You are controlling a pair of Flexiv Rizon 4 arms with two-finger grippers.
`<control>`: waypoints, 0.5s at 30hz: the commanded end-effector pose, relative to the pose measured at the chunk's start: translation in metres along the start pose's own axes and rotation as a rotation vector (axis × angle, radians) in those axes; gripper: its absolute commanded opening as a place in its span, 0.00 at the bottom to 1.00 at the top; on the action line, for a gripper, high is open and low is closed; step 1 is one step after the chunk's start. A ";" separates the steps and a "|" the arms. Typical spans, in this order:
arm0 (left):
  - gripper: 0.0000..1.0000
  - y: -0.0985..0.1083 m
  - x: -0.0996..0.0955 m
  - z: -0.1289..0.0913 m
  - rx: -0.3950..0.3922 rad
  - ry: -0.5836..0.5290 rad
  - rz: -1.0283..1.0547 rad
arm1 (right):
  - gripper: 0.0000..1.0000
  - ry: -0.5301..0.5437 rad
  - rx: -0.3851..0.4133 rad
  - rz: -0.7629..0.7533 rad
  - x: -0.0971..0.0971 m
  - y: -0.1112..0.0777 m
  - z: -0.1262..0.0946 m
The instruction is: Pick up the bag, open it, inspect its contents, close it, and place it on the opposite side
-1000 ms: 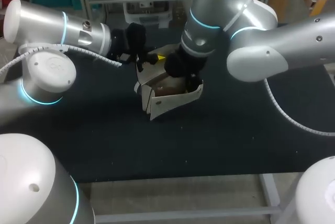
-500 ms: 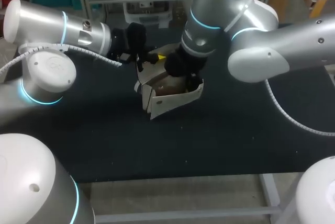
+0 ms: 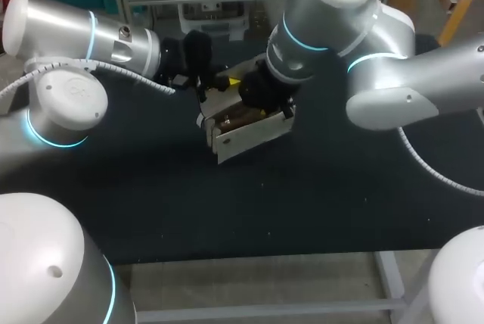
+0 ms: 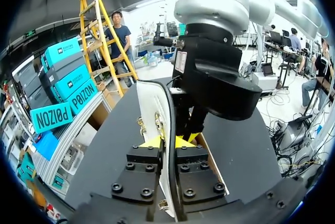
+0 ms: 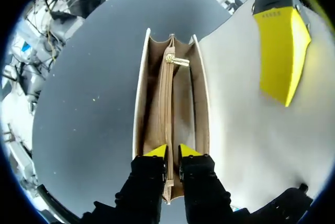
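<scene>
A white bag [image 3: 249, 136] stands on the black table [image 3: 318, 195], its flap [image 4: 152, 103] raised. My left gripper [image 4: 167, 143] is shut on the flap's edge; its yellow tip shows beside the bag's mouth [image 3: 231, 81]. My right gripper [image 5: 170, 153] reaches down into the bag from above, and its fingers are shut on the tan zipped middle pocket [image 5: 168, 103]. In the head view the right gripper [image 3: 265, 106] sits at the bag's open top, with its tips hidden inside. The left gripper's fingertip [image 5: 282, 46] lies on the white flap [image 5: 235, 114] beside the opening.
Both arms meet over the bag at the table's far middle. Bare dark tabletop lies in front of the bag and to both sides. The table's front edge [image 3: 265, 254] runs across the near side.
My right gripper has shut on the bag's middle pocket. The right arm shifted slightly right, and the bag's front has tipped up and flattened.
</scene>
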State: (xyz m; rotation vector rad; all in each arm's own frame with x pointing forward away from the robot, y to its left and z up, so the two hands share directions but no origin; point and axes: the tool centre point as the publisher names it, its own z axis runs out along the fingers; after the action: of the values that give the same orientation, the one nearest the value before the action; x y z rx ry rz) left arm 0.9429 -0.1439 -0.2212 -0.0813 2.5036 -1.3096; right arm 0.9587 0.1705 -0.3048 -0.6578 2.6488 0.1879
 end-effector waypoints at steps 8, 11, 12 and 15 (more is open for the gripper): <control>0.00 -0.002 0.011 0.006 -0.031 0.010 -0.004 | 0.00 -0.149 0.023 0.008 0.001 0.009 -0.034; 0.00 -0.004 0.013 0.005 -0.046 0.012 -0.008 | 0.00 -0.180 0.031 0.014 0.002 0.010 -0.043; 0.00 -0.005 0.013 0.004 -0.046 0.013 -0.007 | 0.00 -0.189 0.032 0.012 0.002 0.010 -0.046; 0.00 -0.007 0.015 0.001 -0.050 0.010 -0.004 | 0.00 -0.203 0.037 0.009 0.003 0.012 -0.052</control>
State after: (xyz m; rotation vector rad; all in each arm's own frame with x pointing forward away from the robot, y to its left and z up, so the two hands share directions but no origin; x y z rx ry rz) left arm 0.9319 -0.1525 -0.2246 -0.0865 2.5452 -1.2608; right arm 0.9416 0.1727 -0.2604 -0.5967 2.5007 0.1901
